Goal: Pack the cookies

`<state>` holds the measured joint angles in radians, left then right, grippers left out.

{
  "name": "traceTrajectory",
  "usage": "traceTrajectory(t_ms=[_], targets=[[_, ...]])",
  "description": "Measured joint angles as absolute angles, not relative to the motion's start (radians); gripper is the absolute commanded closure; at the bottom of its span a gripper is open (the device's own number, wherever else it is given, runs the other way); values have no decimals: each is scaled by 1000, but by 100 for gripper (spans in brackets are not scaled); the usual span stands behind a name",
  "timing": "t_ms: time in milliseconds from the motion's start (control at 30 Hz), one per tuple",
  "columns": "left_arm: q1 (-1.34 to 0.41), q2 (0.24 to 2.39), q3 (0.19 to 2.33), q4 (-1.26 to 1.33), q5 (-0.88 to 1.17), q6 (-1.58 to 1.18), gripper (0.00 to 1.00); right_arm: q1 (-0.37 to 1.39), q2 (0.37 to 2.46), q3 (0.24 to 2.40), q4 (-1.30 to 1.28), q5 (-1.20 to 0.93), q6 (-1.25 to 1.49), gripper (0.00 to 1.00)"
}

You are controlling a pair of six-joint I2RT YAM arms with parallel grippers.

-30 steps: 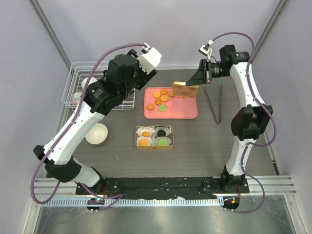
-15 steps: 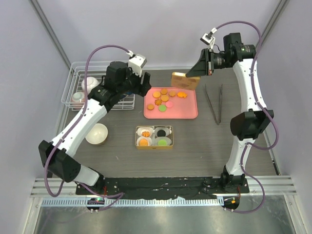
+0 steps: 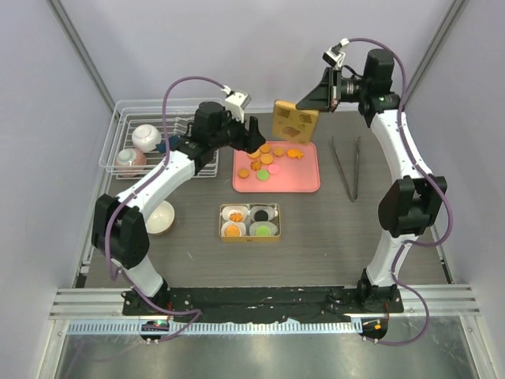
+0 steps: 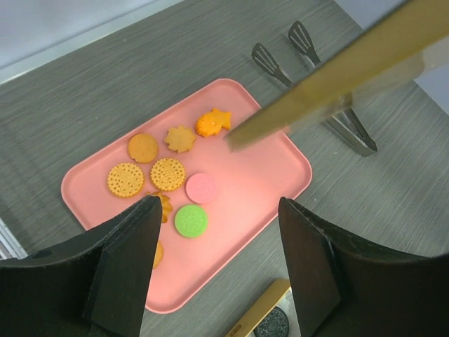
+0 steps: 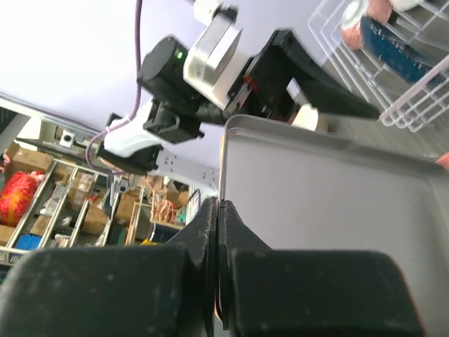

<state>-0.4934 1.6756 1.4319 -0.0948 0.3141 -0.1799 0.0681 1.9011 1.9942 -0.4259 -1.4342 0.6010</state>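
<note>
Left end effector [image 4: 219, 205] released, empty, hovering over pink tray [image 3: 296, 175]. Cookies [image 4: 168, 173]: most loose on tray, 4 already in paper cups [image 3: 234, 213] inside tin [image 3: 250, 239] on desk [image 3: 331, 229]. Right end effector [image 5: 219, 210] clenched on gold lid [image 3: 295, 121], raised beyond tray. Advice: drop straight onto 1 cookie, straddle its edges, avoid neighbours and lid.

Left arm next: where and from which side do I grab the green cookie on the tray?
Pinch the green cookie by opposite edges, left gripper coming straight down. It lies flat on the pink tray, so only its rim offers a hold; stay clear of the pink cookie beside it.
</note>
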Motion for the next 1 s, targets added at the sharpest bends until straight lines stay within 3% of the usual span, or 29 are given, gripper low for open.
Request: traceTrajectory(t_ms=[67, 167, 333, 633, 1000], targets=[[-493, 1678, 1444, -97, 314, -171, 28, 68, 1894, 1876, -22, -1436, 935, 99], [-493, 1676, 1475, -97, 311, -145, 27, 68, 2002, 1897, 620, -1439, 1451, 99], [-493, 1646, 1482, -102, 306, -94, 27, 68, 2072, 1923, 1071, -1451, 1809, 99], [-495, 1618, 1472, -94, 297, -45, 27, 69, 2077, 1979, 1268, -1436, 1970, 99], [-495, 1660, 1523, -70, 355, -139, 24, 73, 2058, 2059, 1194, -1347, 1993, 99]])
